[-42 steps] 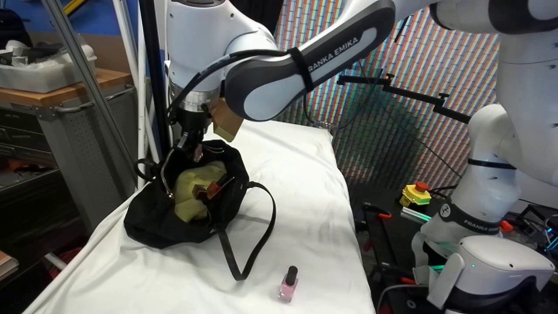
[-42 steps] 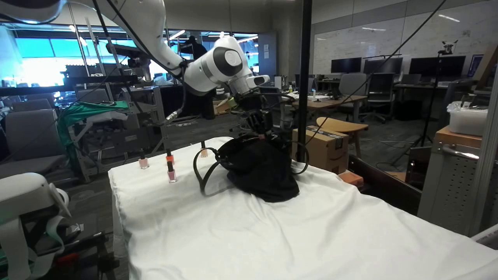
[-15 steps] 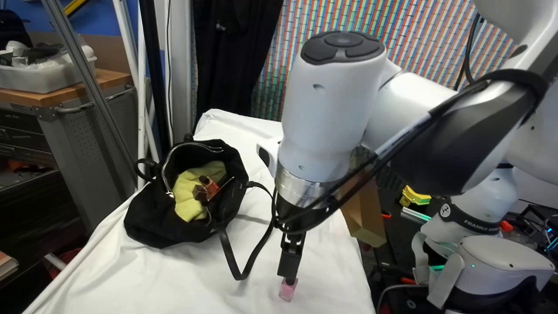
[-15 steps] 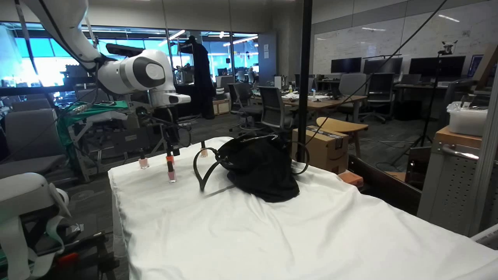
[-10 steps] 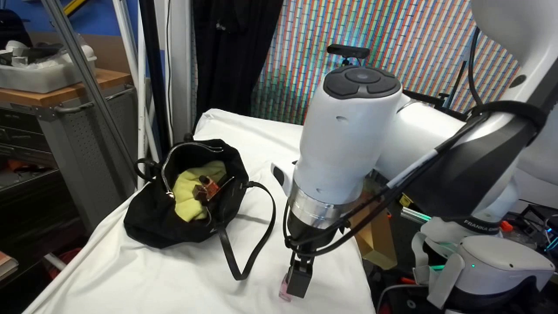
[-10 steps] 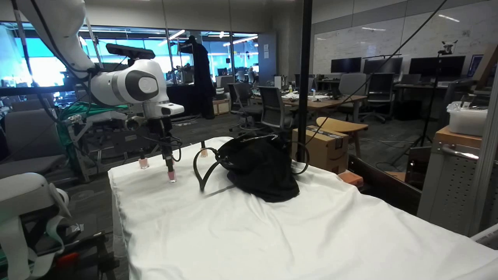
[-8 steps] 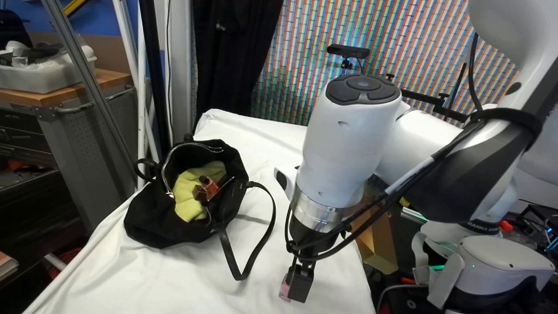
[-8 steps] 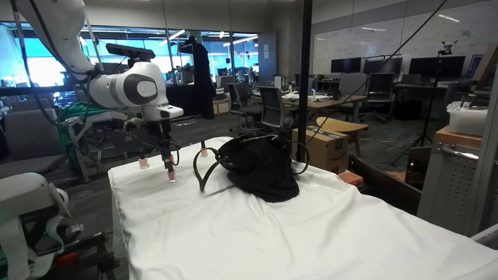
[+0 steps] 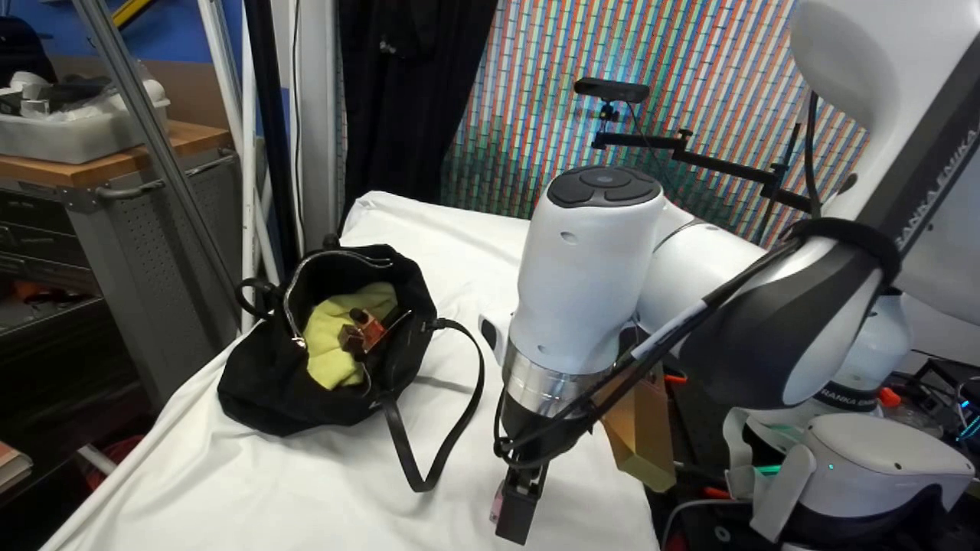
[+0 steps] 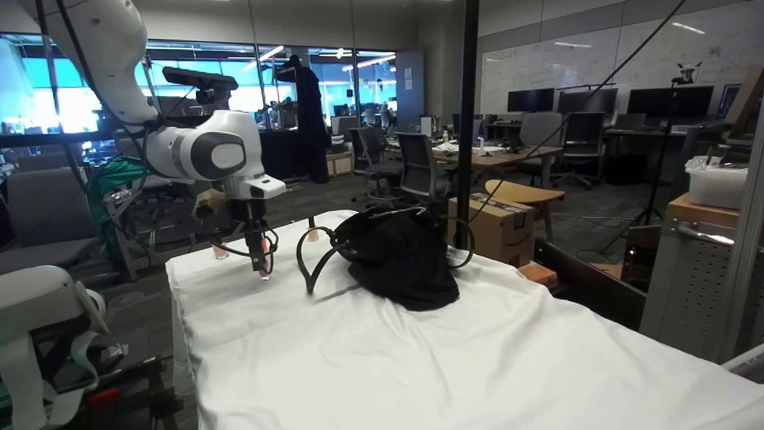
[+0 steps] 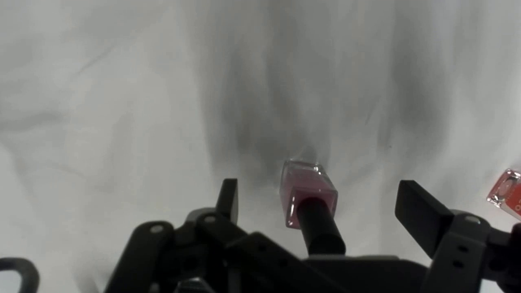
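Over from the black bag [image 9: 264, 390], the gripper [image 11: 317, 201] had swung across and come down around the pink bottle [image 11: 307, 179], with its jaws spread wide on both sides of it, pinching nothing. That bottle stood on the white cloth [image 9: 321, 490], not picked up yet, while an orange bottle [image 9: 372, 330] already lay inside the bag on a yellow cloth [image 9: 328, 317]. More bottles were left out on the white cloth too: a red bottle [image 11: 511, 195] off to one side of the gripper, and a peach bottle [image 10: 313, 235] and a pale pink bottle [image 10: 221, 253] farther away.
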You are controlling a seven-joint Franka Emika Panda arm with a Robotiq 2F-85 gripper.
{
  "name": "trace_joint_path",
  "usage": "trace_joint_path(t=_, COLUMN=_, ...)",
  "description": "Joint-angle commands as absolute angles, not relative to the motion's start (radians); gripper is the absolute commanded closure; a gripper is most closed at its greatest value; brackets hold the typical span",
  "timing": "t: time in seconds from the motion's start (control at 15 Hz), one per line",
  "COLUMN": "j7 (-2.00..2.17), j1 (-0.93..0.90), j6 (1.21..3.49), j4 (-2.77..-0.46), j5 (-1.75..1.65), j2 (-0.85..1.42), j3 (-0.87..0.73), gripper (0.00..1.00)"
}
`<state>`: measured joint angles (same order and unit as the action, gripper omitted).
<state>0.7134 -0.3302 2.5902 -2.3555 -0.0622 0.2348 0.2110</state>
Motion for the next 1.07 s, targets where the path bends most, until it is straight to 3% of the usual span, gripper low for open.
trace_joint_path(t=0.0, j7=0.646, j1=-0.312, j6=2.612, j4=-2.334, j5=-0.006, j2=0.27, j3=0.204, gripper=0.0)
trace_joint_path(t=1.0, j7=0.519, j1=-0.31, j6=2.618, j4=-2.291, j5=0.027, j2=0.342, j3=0.183, gripper=0.0)
